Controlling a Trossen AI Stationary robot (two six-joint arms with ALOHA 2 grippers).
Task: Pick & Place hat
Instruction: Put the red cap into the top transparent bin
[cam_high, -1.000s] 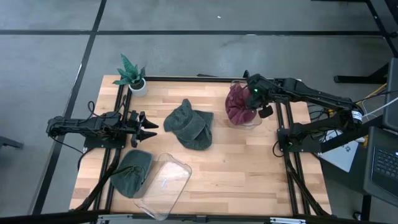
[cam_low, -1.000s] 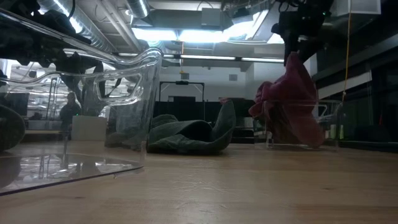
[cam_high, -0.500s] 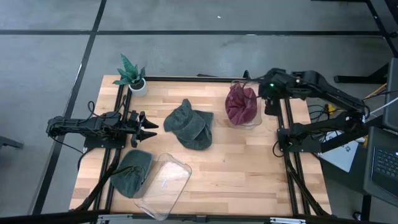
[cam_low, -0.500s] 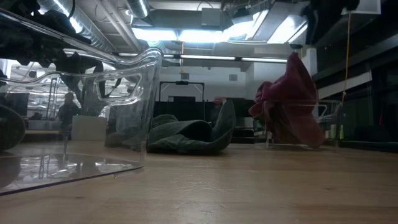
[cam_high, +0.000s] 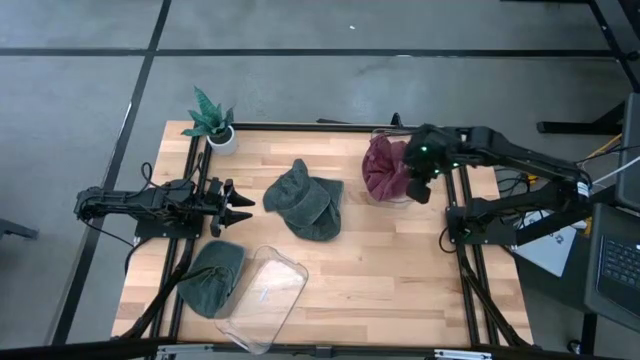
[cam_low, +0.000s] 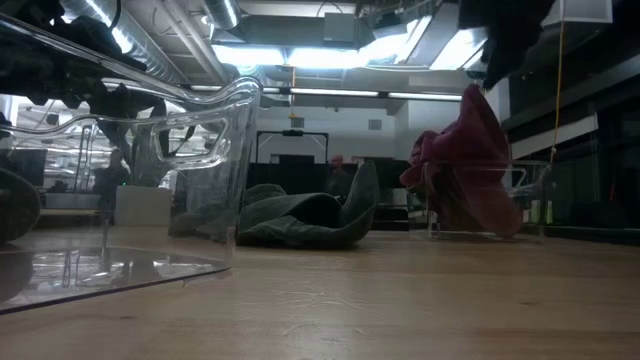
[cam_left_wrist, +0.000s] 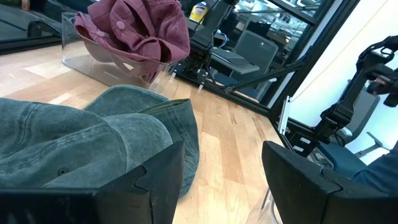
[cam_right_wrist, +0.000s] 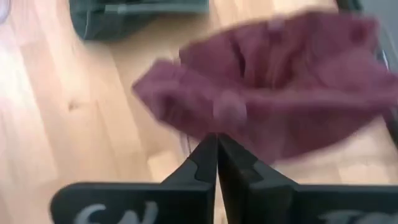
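A maroon hat (cam_high: 383, 165) lies bunched in a clear bin (cam_left_wrist: 93, 62) at the table's far right, its peak standing above the bin's rim (cam_low: 470, 110). A green hat (cam_high: 305, 200) lies crumpled on the wood at the middle of the table. Another green hat (cam_high: 213, 276) lies at the near left, against an upright clear container (cam_high: 268, 295). My right gripper (cam_high: 418, 188) hangs shut just above the maroon hat's right side, pointing steeply down, with nothing between its fingers (cam_right_wrist: 216, 152). At the left edge my left gripper (cam_left_wrist: 224, 180) waits open and level, facing the middle green hat.
A small potted plant (cam_high: 212, 120) stands at the far left corner. Black frame rails run along the table's left and right sides (cam_high: 465, 260). Bare wood lies open across the near right part (cam_high: 400, 280).
My right gripper has drawn up off the maroon hat, swung toward the table's far right corner, then come back beside the bin's right side, rolling its wrist on the way. The maroon hat stays in the bin.
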